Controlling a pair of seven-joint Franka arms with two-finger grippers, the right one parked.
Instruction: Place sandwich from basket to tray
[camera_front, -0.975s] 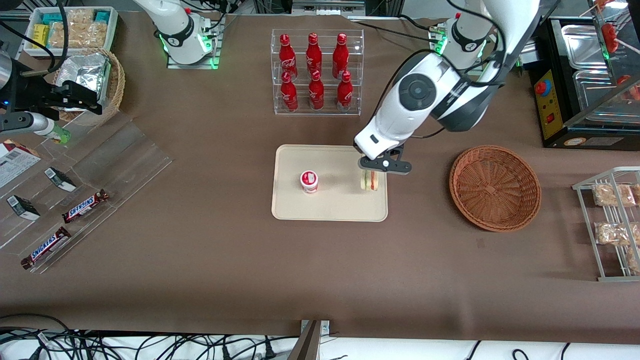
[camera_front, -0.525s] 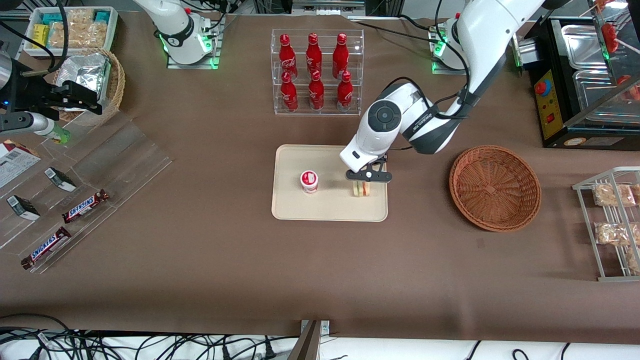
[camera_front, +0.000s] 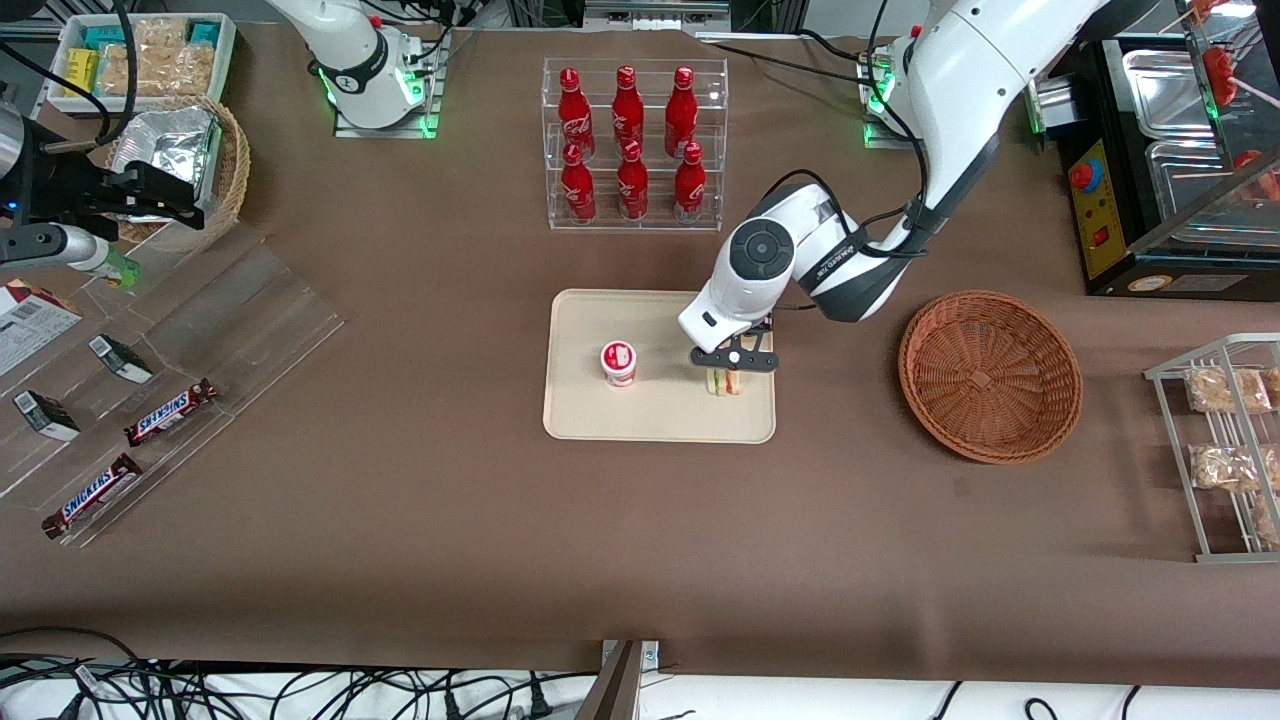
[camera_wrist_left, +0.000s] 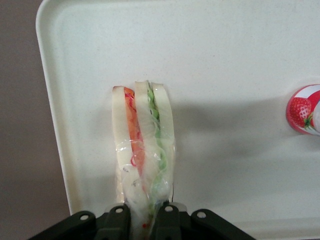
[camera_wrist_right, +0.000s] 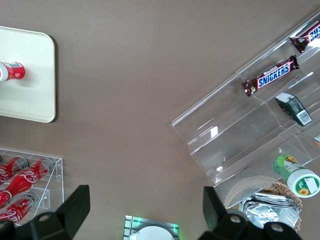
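The wrapped sandwich (camera_front: 727, 382) (camera_wrist_left: 144, 150) stands on its edge on the cream tray (camera_front: 660, 420) (camera_wrist_left: 240, 60), close to the tray's rim on the basket's side. White bread, pink-red and green layers show through the clear wrap. My left gripper (camera_front: 730, 364) (camera_wrist_left: 142, 217) hangs low over the tray, shut on the sandwich's upper end, with a black finger on each side of the wrap. The reddish-brown basket (camera_front: 989, 375) sits on the table beside the tray, toward the working arm's end, with nothing in it.
A small strawberry cup (camera_front: 618, 363) (camera_wrist_left: 304, 109) stands on the tray beside the sandwich. A clear rack of red bottles (camera_front: 630, 145) is farther from the front camera than the tray. A wire rack of snack bags (camera_front: 1225, 450) stands at the working arm's end.
The gripper has carried the sandwich a little inward over the tray and lowered it, the arm's wrist dropping with it. The sandwich now sits down on the tray surface.
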